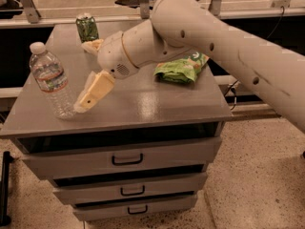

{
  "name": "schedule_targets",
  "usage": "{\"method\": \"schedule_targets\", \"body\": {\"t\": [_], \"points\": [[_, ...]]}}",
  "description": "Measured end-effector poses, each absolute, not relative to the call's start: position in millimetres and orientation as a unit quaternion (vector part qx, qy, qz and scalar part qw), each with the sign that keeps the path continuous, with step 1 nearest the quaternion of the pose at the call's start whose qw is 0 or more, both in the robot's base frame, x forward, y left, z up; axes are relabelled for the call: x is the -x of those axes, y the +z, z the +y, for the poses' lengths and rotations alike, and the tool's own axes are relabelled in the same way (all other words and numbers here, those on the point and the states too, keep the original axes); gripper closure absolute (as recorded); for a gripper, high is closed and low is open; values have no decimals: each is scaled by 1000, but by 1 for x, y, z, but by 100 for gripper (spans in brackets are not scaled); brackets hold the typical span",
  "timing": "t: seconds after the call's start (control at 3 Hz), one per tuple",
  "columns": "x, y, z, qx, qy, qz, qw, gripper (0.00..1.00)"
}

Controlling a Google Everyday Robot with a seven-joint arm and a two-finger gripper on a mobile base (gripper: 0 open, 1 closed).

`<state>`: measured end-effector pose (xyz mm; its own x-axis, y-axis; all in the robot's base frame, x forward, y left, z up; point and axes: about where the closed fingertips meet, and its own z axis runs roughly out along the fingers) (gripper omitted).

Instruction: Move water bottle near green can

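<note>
- The tool is open and holds nothing. It is just beside the bottle.
- The bottle stands near the desk edge, well apart from the can.
- A side bump could tip it off the desk.

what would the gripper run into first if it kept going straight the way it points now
Most likely the water bottle: the gripper, low over the cabinet top, points straight toward it with nothing in between. Depth is hard to judge.
</note>
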<state>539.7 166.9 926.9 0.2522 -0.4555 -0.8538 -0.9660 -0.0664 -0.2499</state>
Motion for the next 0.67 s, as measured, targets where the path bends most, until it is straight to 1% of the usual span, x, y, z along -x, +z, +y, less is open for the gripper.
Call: {"method": "schedule_targets", "body": {"t": [0.67], "points": [[-544,902,220,609,399,526,440,0]]}}
